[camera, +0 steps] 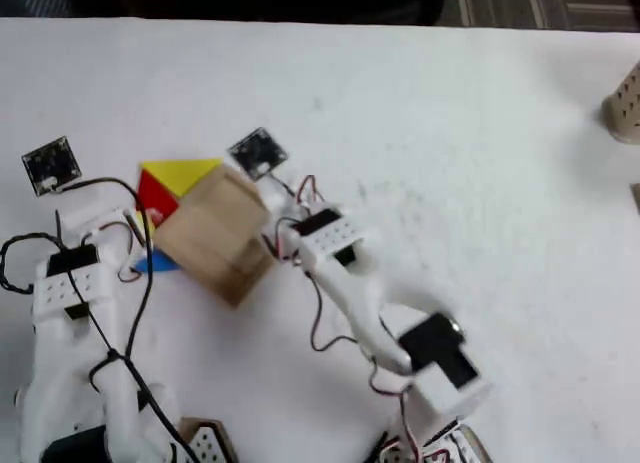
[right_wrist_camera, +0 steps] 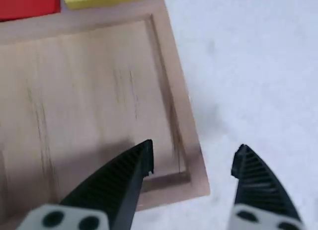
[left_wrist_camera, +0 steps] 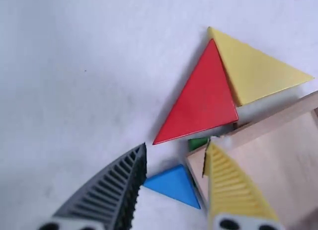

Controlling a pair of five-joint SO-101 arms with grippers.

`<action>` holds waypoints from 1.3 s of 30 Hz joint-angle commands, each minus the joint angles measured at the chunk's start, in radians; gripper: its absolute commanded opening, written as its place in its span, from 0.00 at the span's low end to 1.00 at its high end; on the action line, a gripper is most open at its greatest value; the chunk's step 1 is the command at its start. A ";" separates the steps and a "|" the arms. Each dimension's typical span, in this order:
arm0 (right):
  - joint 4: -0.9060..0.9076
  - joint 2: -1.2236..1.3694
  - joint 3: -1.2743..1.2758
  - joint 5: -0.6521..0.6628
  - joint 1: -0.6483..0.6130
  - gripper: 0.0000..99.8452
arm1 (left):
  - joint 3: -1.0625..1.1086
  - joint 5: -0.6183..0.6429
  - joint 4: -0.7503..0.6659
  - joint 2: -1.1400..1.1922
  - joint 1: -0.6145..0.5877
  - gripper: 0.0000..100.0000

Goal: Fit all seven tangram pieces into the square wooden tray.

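wooden tray [camera: 215, 238] sits left of the middle in the high view, and its floor is bare. no piece is in it yet. the yellow triangle [camera: 185, 173] and the red triangle [camera: 155, 195] lie touching, just past the tray's upper left edge. the blue triangle [left_wrist_camera: 174, 184] lies just beside the tray's left corner. a bit of a green piece [left_wrist_camera: 198, 142] peeks out between the red triangle and the tray.

the left gripper [left_wrist_camera: 177, 145] is the nearer one to the blue triangle. its jaws are spread apart and hold nothing. the blue triangle lies between them, with its long side running from one finger toward the other. the yellow finger [left_wrist_camera: 228, 190] hangs over the tray's corner, so it could bump the wood when it closes.

the right gripper [right_wrist_camera: 194, 146] is spread wide and empty too. one finger is over the tray floor and one is outside the rim.

the left wrist view shows the blue and green pieces up close. the right wrist view shows the bare floor. the tray may be tipped up a little, but the high view is too poor to tell.
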 commanded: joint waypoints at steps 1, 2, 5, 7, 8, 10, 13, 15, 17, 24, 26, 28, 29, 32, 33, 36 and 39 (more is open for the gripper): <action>-0.031 0.054 -0.100 0.031 -0.013 0.26 | 0.023 0.011 -0.081 -0.035 -0.001 0.21; -0.030 0.070 -0.112 0.031 -0.008 0.25 | 0.040 0.012 -0.118 -0.035 -0.001 0.21; -0.007 0.077 -0.135 0.028 0.012 0.15 | 0.072 0.012 -0.186 -0.035 -0.001 0.21; -0.012 0.079 -0.138 0.032 0.018 0.03 | 0.075 0.012 -0.190 -0.035 0.001 0.21; -0.012 0.079 -0.140 0.037 0.028 0.00 | 0.075 0.012 -0.190 -0.035 0.001 0.21; -0.004 0.076 -0.135 0.046 0.047 0.05 | 0.077 0.012 -0.190 -0.035 0.007 0.21; -0.002 0.071 -0.132 0.044 0.096 0.01 | 0.080 0.012 -0.189 -0.035 0.021 0.21; 0.001 0.070 -0.132 0.043 0.136 0.02 | 0.080 0.012 -0.189 -0.035 0.021 0.21; 0.056 0.058 -0.135 0.020 0.174 0.02 | 0.080 0.012 -0.189 -0.035 0.021 0.21; 0.364 -0.171 -0.049 -0.212 0.251 0.02 | 0.080 0.012 -0.189 -0.035 0.019 0.21; 0.372 -0.248 0.035 -0.232 0.272 0.02 | 0.080 0.012 -0.189 -0.035 0.019 0.21; 0.372 -0.325 0.120 -0.242 0.302 0.02 | 0.080 0.012 -0.189 -0.035 0.021 0.21; 0.372 -0.364 0.158 -0.253 0.315 0.02 | 0.080 0.012 -0.187 -0.035 0.021 0.21; 0.372 -0.473 0.270 -0.272 0.354 0.02 | 0.078 0.012 -0.164 -0.039 0.022 0.21; 0.369 -0.506 0.305 -0.269 0.358 0.02 | 0.078 0.012 -0.153 -0.041 0.022 0.21; 0.317 -0.588 0.416 -0.269 0.380 0.02 | 0.077 0.011 -0.137 -0.042 0.048 0.22; 0.248 -0.648 0.496 -0.267 0.418 0.02 | 0.075 0.005 -0.120 -0.042 0.085 0.22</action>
